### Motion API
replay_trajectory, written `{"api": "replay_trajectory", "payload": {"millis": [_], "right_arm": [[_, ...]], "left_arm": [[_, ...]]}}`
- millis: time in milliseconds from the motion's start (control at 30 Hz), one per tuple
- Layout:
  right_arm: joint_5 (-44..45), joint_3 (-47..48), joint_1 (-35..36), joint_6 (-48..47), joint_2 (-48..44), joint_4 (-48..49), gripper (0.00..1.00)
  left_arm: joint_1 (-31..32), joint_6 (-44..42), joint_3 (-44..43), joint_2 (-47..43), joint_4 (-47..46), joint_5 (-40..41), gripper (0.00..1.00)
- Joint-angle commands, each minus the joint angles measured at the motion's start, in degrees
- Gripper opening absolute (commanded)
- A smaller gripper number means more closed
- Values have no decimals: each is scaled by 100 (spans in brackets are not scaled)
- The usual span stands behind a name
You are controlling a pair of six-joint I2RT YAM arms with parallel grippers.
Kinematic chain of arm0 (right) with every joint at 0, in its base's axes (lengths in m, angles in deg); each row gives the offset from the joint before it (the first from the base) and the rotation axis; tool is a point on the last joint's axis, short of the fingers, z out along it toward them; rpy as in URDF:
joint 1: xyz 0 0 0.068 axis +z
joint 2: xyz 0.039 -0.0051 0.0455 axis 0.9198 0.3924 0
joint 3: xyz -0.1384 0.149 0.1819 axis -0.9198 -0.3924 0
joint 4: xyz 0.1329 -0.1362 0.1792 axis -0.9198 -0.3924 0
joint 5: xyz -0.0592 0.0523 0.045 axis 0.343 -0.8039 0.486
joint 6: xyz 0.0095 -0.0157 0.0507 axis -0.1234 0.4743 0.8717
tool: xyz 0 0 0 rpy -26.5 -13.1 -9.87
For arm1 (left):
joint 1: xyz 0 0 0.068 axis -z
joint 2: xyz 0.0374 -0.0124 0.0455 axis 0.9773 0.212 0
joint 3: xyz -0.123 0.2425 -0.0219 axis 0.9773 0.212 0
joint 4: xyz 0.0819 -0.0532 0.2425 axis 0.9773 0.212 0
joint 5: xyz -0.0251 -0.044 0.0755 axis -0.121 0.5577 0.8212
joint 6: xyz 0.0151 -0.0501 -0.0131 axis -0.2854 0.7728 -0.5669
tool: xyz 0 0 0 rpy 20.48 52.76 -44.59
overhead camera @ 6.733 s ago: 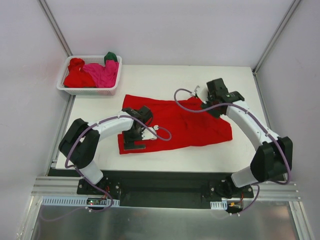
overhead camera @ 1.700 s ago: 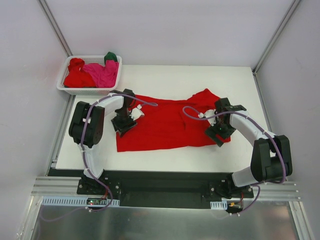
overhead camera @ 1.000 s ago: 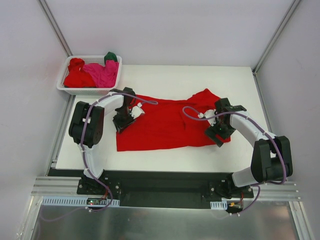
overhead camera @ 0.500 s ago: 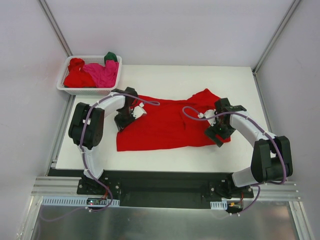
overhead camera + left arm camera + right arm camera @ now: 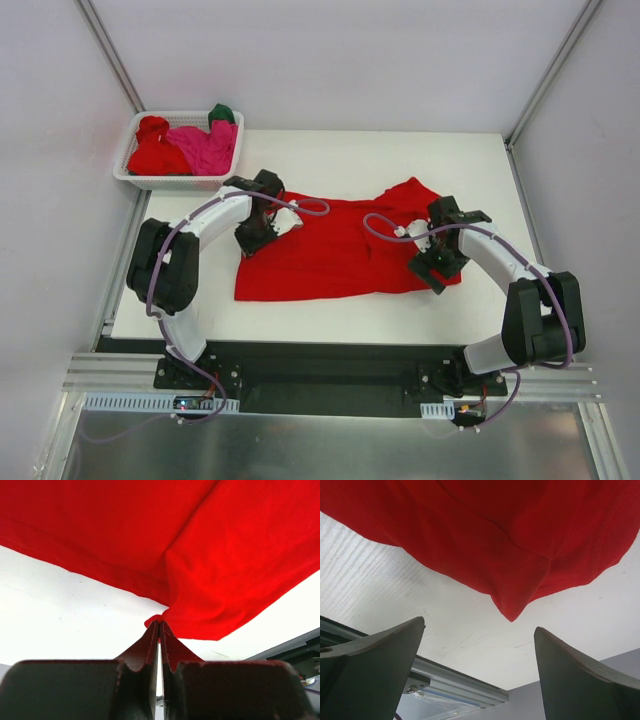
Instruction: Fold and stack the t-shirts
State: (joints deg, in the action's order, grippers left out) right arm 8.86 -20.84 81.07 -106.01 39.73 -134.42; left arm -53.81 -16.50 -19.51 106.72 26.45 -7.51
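Note:
A bright red t-shirt (image 5: 340, 245) lies spread across the middle of the white table. My left gripper (image 5: 252, 240) sits at the shirt's left edge, shut on a small pinch of the red cloth. In the left wrist view the jaws meet tightly at the left gripper (image 5: 159, 624), and the t-shirt (image 5: 225, 555) hangs in folds from that pinch. My right gripper (image 5: 433, 272) hovers over the shirt's right near corner, open and holding nothing. In the right wrist view a pointed corner of the t-shirt (image 5: 512, 612) lies just beyond the right gripper (image 5: 479, 627).
A white lattice basket (image 5: 130, 176) stands at the back left of the table. It holds a crumpled red shirt (image 5: 153, 150), a magenta one (image 5: 205, 146) and a dark green one (image 5: 222, 113). Metal frame rails border the table's sides and near edge.
My left gripper has shut on the shirt's left edge and shifted slightly toward the back of the table. The right gripper has opened fully and moved down and toward the table's near side.

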Motion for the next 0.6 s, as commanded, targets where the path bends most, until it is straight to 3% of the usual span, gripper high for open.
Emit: {"api": "replay_trajectory", "payload": {"millis": [0, 567], "right_arm": [[-47, 43, 42, 29, -67, -94, 96], [164, -203, 33, 117, -330, 82, 96]], "left_arm": [[-21, -86, -98, 94, 150, 186, 0], [-224, -394, -449, 841, -114, 574, 0]]}}
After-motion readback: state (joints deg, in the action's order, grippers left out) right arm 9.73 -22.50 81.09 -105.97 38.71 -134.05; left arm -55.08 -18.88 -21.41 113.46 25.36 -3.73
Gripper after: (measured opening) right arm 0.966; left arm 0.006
